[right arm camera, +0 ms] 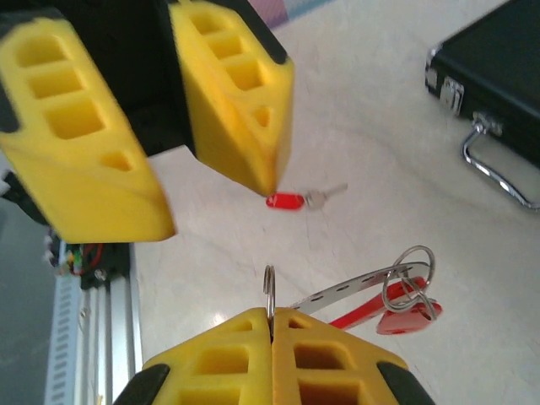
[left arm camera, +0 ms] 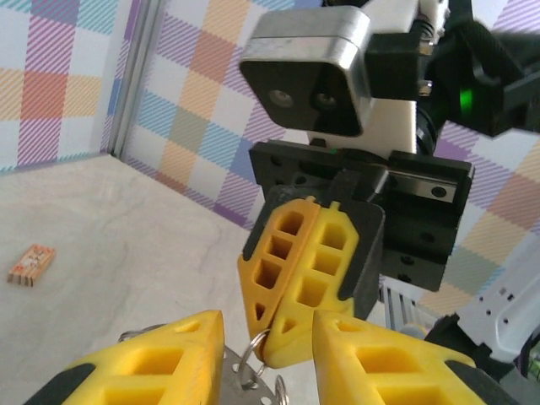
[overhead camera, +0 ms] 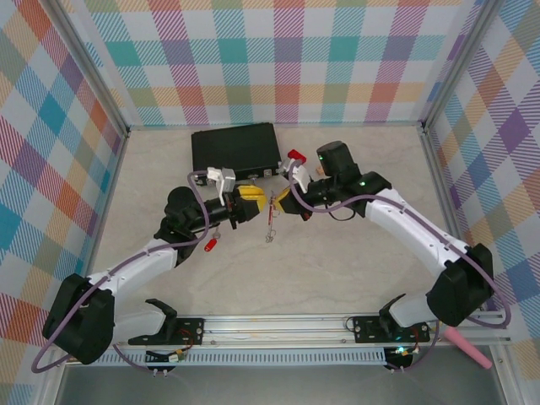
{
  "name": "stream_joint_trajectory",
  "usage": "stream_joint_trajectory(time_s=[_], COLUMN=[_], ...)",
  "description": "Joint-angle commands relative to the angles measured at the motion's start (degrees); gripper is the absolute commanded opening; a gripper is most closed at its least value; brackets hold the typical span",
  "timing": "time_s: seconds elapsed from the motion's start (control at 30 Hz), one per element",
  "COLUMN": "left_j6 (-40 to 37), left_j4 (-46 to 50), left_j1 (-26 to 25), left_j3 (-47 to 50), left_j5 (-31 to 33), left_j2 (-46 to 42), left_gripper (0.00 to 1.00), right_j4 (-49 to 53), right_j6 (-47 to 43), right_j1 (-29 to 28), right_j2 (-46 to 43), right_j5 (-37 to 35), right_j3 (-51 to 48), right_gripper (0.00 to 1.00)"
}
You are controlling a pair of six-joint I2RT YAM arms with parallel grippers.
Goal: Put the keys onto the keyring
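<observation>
The keyring (right arm camera: 350,291) hangs from the right gripper (right arm camera: 272,314), whose fingers are pressed together on one thin loop of it, above the table (right arm camera: 363,126). The left gripper (left arm camera: 268,321) faces it closely with fingers spread. One key (right arm camera: 285,202) lies on the table below.

I count two arms, the left arm (overhead camera: 143,257) and the right arm (overhead camera: 413,224). That makes two grippers, the left gripper (overhead camera: 253,205) and the right gripper (overhead camera: 281,201), with four yellow fingers (right arm camera: 228,93) between them. There is one black case (overhead camera: 234,148) at the far side and one red block (overhead camera: 295,156) just right of it. There is one keyring (right arm camera: 354,287), and one key (right arm camera: 295,201) lies loose on the table. Two red pieces hang at the ring; whether either is a second key I cannot tell. One pink stick (overhead camera: 468,348) lies at the near right.
</observation>
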State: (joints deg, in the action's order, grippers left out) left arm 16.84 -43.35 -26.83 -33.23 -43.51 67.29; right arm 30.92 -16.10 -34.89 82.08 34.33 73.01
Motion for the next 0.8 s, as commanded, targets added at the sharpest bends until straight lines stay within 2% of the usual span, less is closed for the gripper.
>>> stream_joint_trajectory(time_s=[0.0,0.3,0.53,0.77], left_j6=[-4.53,-5.97,-5.15,-4.36], left_j4=[2.52,5.64,4.15,1.97], left_j1=[0.47,0.51,0.48,0.46], left_j3=[0.95,-0.81,-1.32,-0.26], left_j5=[-3.08,-6.71,-8.92,-9.82], left_j2=[-1.6,2.75,4.4,3.5], left_gripper=[0.32,0.31,0.3,0.3], right_j4=[10.25,13.6,13.26,13.19], right_j6=[-8.08,-10.74,-10.6,-10.44], right_j1=[-0.53,-0.59,-1.36,-1.73], right_j2=[1.94,2.64,3.32,3.52], right_j5=[-3.11,-0.29,3.11,3.41], right_j3=[4.53,6.84,7.68,8.25], right_gripper=[0.0,0.0,0.0,0.0])
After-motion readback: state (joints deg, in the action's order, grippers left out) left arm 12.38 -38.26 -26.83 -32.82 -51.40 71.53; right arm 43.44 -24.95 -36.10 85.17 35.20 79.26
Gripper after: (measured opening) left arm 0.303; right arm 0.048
